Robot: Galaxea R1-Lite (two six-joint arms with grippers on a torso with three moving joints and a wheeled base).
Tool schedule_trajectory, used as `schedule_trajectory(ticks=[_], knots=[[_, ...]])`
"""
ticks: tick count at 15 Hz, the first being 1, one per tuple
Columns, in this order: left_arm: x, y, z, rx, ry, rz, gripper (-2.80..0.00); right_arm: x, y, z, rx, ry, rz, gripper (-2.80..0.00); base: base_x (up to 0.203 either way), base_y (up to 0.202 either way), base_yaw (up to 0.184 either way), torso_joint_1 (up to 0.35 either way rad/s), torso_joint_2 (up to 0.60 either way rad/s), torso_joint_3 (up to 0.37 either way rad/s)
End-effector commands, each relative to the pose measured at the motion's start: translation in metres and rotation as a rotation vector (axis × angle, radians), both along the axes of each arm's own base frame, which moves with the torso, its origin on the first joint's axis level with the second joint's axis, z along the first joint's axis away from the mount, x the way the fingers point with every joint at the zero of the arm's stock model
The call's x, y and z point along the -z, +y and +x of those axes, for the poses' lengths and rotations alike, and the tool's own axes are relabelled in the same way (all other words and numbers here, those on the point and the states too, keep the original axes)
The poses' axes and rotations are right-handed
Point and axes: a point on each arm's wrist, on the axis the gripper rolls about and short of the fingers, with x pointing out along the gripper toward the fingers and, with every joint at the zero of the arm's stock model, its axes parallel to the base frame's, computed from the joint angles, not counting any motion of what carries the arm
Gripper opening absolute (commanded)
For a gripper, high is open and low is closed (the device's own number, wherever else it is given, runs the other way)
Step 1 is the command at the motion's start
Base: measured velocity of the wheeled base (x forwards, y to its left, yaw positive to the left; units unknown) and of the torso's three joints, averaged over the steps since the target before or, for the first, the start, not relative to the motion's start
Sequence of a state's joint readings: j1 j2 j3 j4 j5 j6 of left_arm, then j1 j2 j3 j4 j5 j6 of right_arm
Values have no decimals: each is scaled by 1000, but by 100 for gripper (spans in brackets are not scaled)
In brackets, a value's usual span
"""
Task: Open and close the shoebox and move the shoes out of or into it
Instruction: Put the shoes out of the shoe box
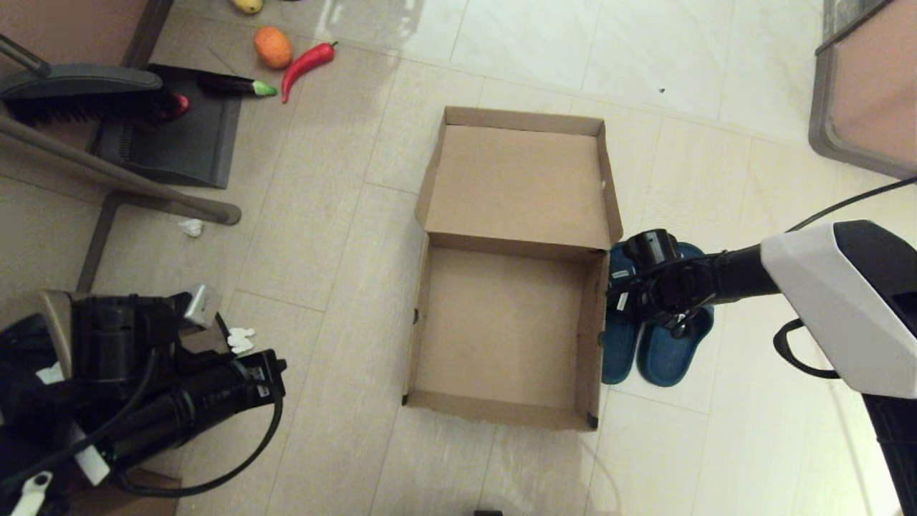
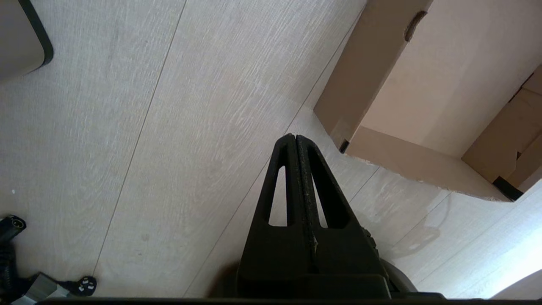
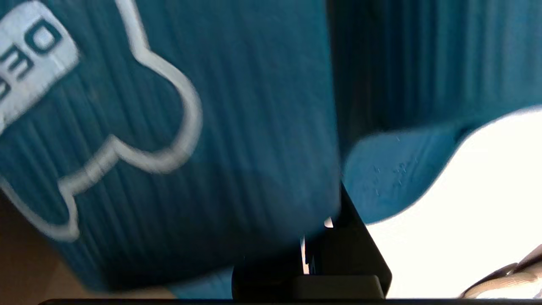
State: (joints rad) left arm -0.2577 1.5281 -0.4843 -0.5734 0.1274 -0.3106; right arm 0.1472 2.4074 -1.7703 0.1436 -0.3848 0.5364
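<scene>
A: Shoebox (image 1: 501, 330) lies open on the floor (image 1: 337, 236), in the middle before the robot, with its lid (image 1: 519, 179) folded flat back on the far side. Inside I see only bare cardboard.

B: And the shoes (image 1: 663, 351)?

A: They stand on the floor just beside the right wall of the box, side by side, outside of it. In the right wrist view the teal strap with the white bone outline (image 3: 127, 140) fills almost all the picture.

B: Where is the right gripper (image 1: 630, 290)?

A: Directly over the shoes, low, at their far half. Its fingers (image 3: 338, 254) are mostly hidden under the strap, but it is closed, grasping the strap.

B: And the left gripper (image 2: 295, 140)?

A: It is clenched on nothing, both fingers pressed together, above the floor near the left near corner of the box. The arm is folded at the left side of the robot.

B: What else is around?

A: Far left there is a dustpan (image 1: 179, 129) with a brush (image 1: 79, 89), and near it a toy eggplant (image 1: 233, 86), a red chili (image 1: 306, 64) and an orange fruit (image 1: 273, 46)
</scene>
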Motion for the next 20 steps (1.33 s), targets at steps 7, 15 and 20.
schedule_trajectory(ticks=[7, 15, 20], knots=[[6, 0, -3, 2, 22, 3, -280, -11, -9, 13, 65, -55, -5, -280, 0, 0, 0, 0, 0, 0], [8, -1, -6, 13, 26, 1, -280, -35, -20, 2, 79, -66, -11, -280, 0, 0, 0, 0, 0, 0], [8, 2, -12, 5, 26, 1, -280, -30, -18, 1, 70, -49, -13, 0, 0, 0, 0, 0, 0, 0]])
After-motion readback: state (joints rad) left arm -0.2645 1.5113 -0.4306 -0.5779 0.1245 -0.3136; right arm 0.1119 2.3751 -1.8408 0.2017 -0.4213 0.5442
